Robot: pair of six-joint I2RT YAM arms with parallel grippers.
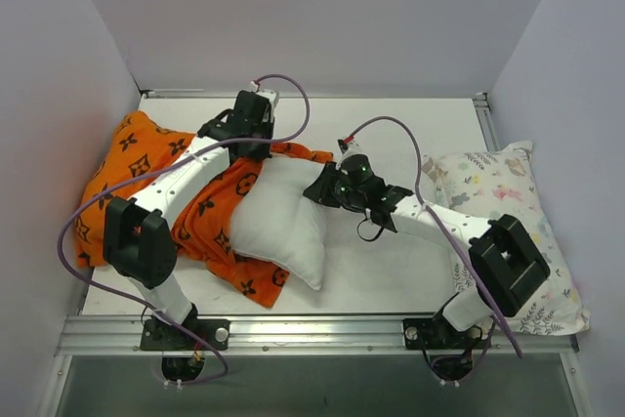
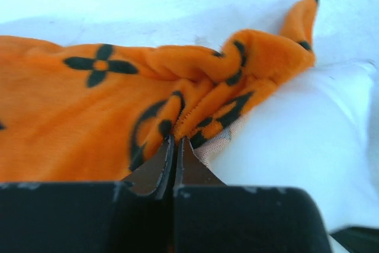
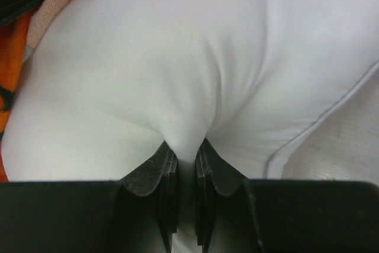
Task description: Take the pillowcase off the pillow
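The two arm bases sit nearest, bolted to a metal rail [image 1: 312, 334] at the front edge of the white table [image 1: 391, 275]. Plain pale walls [image 1: 312, 17] close the table in on the left, the right and at the back.

The pillow [image 1: 283, 217] lies left of centre, its lower corner pointing at the rail. Its right half is bare. The orange pillowcase [image 1: 132, 163] is bunched along its left side and far edge and spreads away to the left wall. A pastel floral-print pillow [image 1: 503, 202] lies well apart from both, against the right wall.

The left arm reaches up and away from its base, its elbow over the orange cloth and its wrist over the far edge of the pillow. The left gripper [image 2: 175, 140] has its fingers pressed together on a gathered fold of the pillowcase – the pale lining shows just beside the pinch, against the white pillow.

The right arm bends inward from the right, low over the table. The right gripper [image 3: 185, 146] is clamped on a raised pucker of the pillow's white fabric at its right edge, where a seam line [image 3: 320, 122] runs close to the bare table – neither gripper touches the other
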